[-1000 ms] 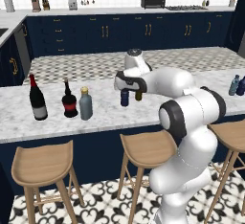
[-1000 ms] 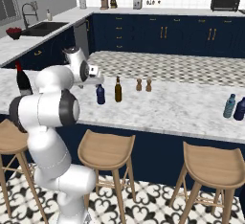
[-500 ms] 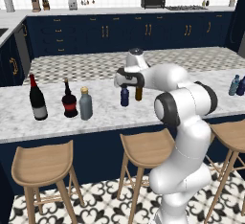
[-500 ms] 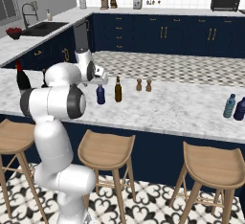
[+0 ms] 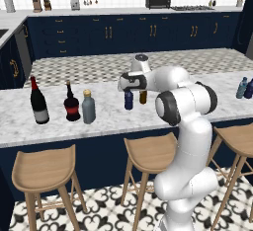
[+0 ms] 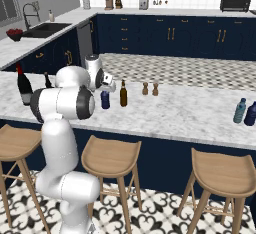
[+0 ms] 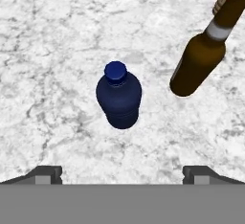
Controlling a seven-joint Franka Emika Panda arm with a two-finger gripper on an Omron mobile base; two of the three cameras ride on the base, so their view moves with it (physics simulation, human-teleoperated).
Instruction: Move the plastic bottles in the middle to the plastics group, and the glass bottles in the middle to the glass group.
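Hand view puts my end effector (image 7: 122, 173), jaws spread wide, above the navy bottle (image 7: 118, 96) standing on the worktop (image 7: 57, 50) beside the brown bottle (image 7: 198, 62). I judge this the pre-grasp step; next I must descend and close.
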